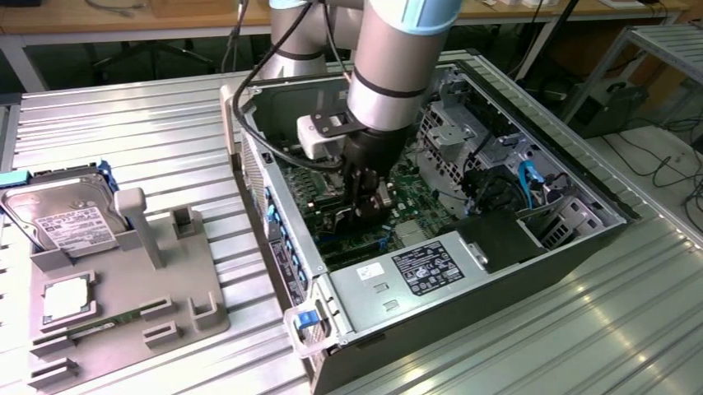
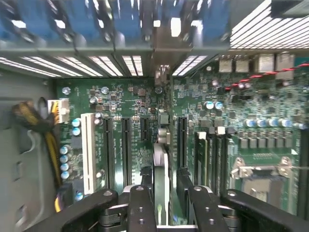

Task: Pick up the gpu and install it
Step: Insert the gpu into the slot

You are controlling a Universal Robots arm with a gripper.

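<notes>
The gpu (image 2: 161, 159) is seen edge-on between the two black fingers (image 2: 141, 203) of my gripper (image 2: 163, 193), which is part open around it. The card stands upright over the green motherboard (image 2: 130, 96), in line with the gap between two black expansion slots (image 2: 125, 145); whether it touches a slot is hidden by the card itself. In the exterior view my gripper (image 1: 366, 216) reaches down inside the open computer case (image 1: 571, 189), with the gpu (image 1: 377, 202) standing on the board near the case's rear wall.
A white slot (image 2: 88, 150) and yellow-black cables (image 2: 48, 140) lie beside the black slots. The power supply (image 1: 423, 267) fills the case's near end. Outside the case, a grey fixture (image 1: 132, 304) holds a silver hard drive (image 1: 66, 226) at the exterior view's left.
</notes>
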